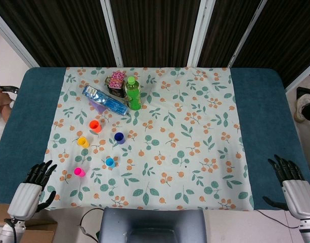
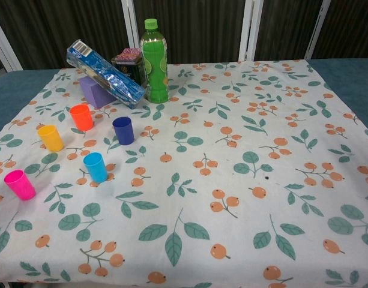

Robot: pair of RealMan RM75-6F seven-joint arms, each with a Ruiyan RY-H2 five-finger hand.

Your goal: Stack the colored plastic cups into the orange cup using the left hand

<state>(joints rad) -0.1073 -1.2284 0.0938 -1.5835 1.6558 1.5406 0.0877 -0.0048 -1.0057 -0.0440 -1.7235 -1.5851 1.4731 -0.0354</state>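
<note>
Cups all stand apart and upright on the left of the cloth, the orange cup (image 1: 95, 126) farthest, then dark blue (image 1: 119, 137), yellow (image 1: 83, 142), light blue (image 1: 109, 162) and pink (image 1: 79, 172) nearest, nothing stacked yet. Left hand (image 1: 32, 192) and right hand (image 1: 292, 184) hang empty at the near corners, fingers spread. Biggest risk, I'd judge, is those wide fingers tipping a light cup or bumping its neighbour on the reach in.

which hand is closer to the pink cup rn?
Left. The left hand sits just left of the pink cup at the cloth's edge; the right hand is across the table.
</note>
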